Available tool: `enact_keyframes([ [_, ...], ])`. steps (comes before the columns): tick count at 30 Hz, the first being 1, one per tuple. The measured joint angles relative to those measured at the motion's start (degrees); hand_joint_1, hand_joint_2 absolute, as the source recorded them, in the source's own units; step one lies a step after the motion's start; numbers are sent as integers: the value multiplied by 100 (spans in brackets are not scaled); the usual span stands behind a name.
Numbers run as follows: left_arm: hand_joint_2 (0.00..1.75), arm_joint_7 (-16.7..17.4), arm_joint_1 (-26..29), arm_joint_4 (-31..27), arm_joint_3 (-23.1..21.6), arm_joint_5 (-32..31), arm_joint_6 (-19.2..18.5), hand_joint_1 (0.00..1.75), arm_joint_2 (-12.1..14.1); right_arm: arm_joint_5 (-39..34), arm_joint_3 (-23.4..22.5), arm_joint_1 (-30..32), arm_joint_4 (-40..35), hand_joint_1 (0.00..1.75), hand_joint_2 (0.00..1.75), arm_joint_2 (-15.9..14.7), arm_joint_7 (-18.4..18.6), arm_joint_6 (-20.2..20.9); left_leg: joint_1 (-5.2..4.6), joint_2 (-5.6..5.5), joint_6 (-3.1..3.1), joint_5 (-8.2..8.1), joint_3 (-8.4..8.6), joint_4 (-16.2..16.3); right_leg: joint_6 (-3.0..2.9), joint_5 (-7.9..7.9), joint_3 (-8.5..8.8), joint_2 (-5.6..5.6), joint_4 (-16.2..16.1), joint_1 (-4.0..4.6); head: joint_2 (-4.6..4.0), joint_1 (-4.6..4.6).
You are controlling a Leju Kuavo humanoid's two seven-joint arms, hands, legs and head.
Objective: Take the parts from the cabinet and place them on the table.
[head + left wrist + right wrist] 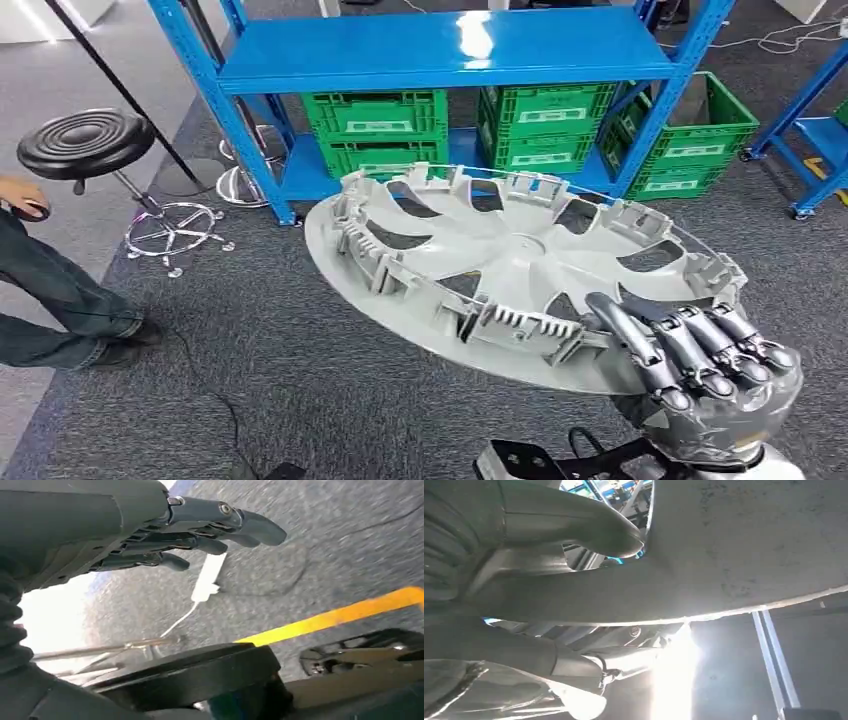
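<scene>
A: The wheel cover, where is it?

B: In the air in front of the robot, above the grey carpet, tilted so its ribbed inner side faces up. The right hand grips it at the near edge, silver-grey fingers curled over the rim. In the right wrist view the thick grey thumb presses against the cover's smooth underside.

A: So the right hand is closed on it?

B: Yes, it holds the cover by the rim.

A: And the left hand?

B: The left hand hangs over the carpet with nothing in it. Its fingers are stretched out, slightly bent, and close together. Below it a yellow line runs across the floor.

A: What stands behind the cover?

B: A blue shelf with green crates on its lower level, and two more green crates stacked on the floor just beside its right post.

A: Anything else nearby?

B: A black stool with a chrome base to the left, and a person's leg in jeans at the left edge.
</scene>
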Motion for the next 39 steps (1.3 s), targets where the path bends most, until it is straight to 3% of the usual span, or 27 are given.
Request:
enact_keyframes([
  [1,175,13,16,0,0,0,7,0,-19,0,0,1,0,175,175,0,2,0,-14,-3,71,145,337,-473,-2,57,-68,8,4,23,0,0],
  [2,175,26,32,0,0,0,9,0,-20,0,0,-1,0,175,175,0,2,0,-46,-27,163,166,686,-991,-4,111,-111,14,4,17,0,2],
  [3,175,22,47,0,0,0,4,0,-15,0,0,-6,0,175,175,0,0,0,-89,-26,249,13,979,-1484,27,152,-151,21,9,55,0,9],
  [4,175,-2,55,0,0,-2,-24,0,-20,0,0,-7,0,175,175,0,-4,0,-83,-22,240,-61,1084,-1715,60,199,-184,12,-3,37,0,7],
  [7,175,-24,98,0,-2,9,-20,0,-31,0,7,-16,0,175,175,0,-9,0,-113,-20,281,91,946,-1786,171,380,-238,0,-62,13,0,7],
  [8,175,9,101,0,-2,9,33,0,-44,0,7,-9,2,175,175,0,-4,0,-60,21,277,192,925,-1864,180,304,-321,29,-7,2,0,-9],
  [9,175,28,101,0,0,9,72,0,-57,0,9,-14,2,175,175,0,-4,0,-64,23,316,259,852,-1879,202,51,-440,57,182,17,0,7],
  [11,175,28,94,0,-4,2,61,0,-81,0,11,-18,7,175,175,0,0,0,-63,27,328,371,691,-1837,251,-502,-717,60,1041,-6,0,26],
  [12,175,4,95,0,-4,0,13,0,-72,0,15,-18,13,175,175,0,7,0,-64,32,323,420,603,-1817,276,-700,-824,60,1452,-9,0,22],
  [13,175,-31,97,0,-4,0,-26,0,-48,0,17,-16,24,175,175,0,15,0,-63,40,313,466,521,-1790,301,-779,-825,56,1652,-12,0,26],
  [14,175,-46,98,0,-4,0,-39,0,-37,0,17,-16,35,175,175,0,20,0,-60,46,302,503,441,-1759,323,-733,-685,55,1575,-26,0,26],
  [15,175,-46,97,0,-2,6,-33,0,-35,0,17,-17,42,175,175,0,22,0,-57,46,286,526,368,-1715,343,-612,-430,51,1273,-44,0,24],
  [17,175,-33,90,0,-2,11,46,0,-46,0,17,-33,46,175,175,0,28,0,-40,39,249,546,245,-1553,381,-324,302,39,270,-89,0,26],
  [18,175,-11,73,-6,-2,15,70,0,-42,0,22,-51,50,175,175,0,37,0,-91,34,209,544,152,-1457,370,-501,425,45,-15,-68,0,34],
  [19,175,2,63,-9,-2,13,83,0,-50,0,28,-39,55,175,175,0,50,0,-88,22,196,553,103,-1383,237,-414,425,81,12,-67,0,20],
  [22,175,24,63,-9,-2,20,94,0,-50,0,33,-25,85,175,175,0,81,0,-82,20,130,641,72,-1387,136,-355,368,66,61,-49,0,22],
  [23,175,24,63,-9,-2,20,92,0,-44,0,33,-29,87,175,175,0,79,0,-71,12,109,603,52,-1354,76,-307,356,41,40,-91,0,28],
  [24,175,24,61,-9,0,22,92,0,-46,0,39,-28,87,175,175,0,79,0,-71,2,58,427,9,-1219,40,-283,333,39,40,-91,0,6],
  [27,175,22,19,-15,0,55,90,0,-33,0,52,-26,92,175,175,0,81,0,-30,2,-43,-319,-398,36,12,-197,209,28,48,-87,0,-13],
  [28,175,22,6,-15,0,55,90,0,-33,0,52,-26,98,175,175,0,81,0,-28,2,-48,-423,-440,306,15,-170,171,24,49,-87,0,-15],
  [29,175,30,7,-15,0,57,92,0,-33,0,57,-25,105,175,175,0,81,0,-24,3,-49,-379,-373,289,18,-146,141,25,51,-87,0,-17],
  [30,175,46,11,-15,0,57,103,0,-46,0,59,-25,103,175,175,0,81,0,-19,3,-34,-235,-199,56,28,-125,118,31,51,-87,0,-17],
  [32,175,81,40,-15,-2,57,122,0,-63,0,61,-27,103,175,175,0,81,0,-15,0,21,229,398,-984,60,-95,110,48,50,-89,0,-18],
  [33,175,96,66,-15,0,57,122,0,-66,0,61,-27,103,175,175,0,81,0,-20,-24,55,230,584,-1362,84,-78,92,48,43,-92,0,-13],
  [37,175,103,105,-15,0,68,125,0,-76,0,72,-34,105,175,175,0,127,0,-59,-34,152,229,530,-1484,245,33,0,36,10,-72,0,-11],
  [38,175,103,107,-15,0,68,125,0,-89,0,77,-34,105,175,175,0,131,0,-21,-27,219,301,546,-1579,276,29,-15,38,14,-63,0,-7],
  [39,175,103,101,-15,0,68,131,0,-96,0,81,-31,105,175,175,0,138,0,-18,-16,246,334,543,-1606,283,-77,-99,47,96,-69,0,0],
])
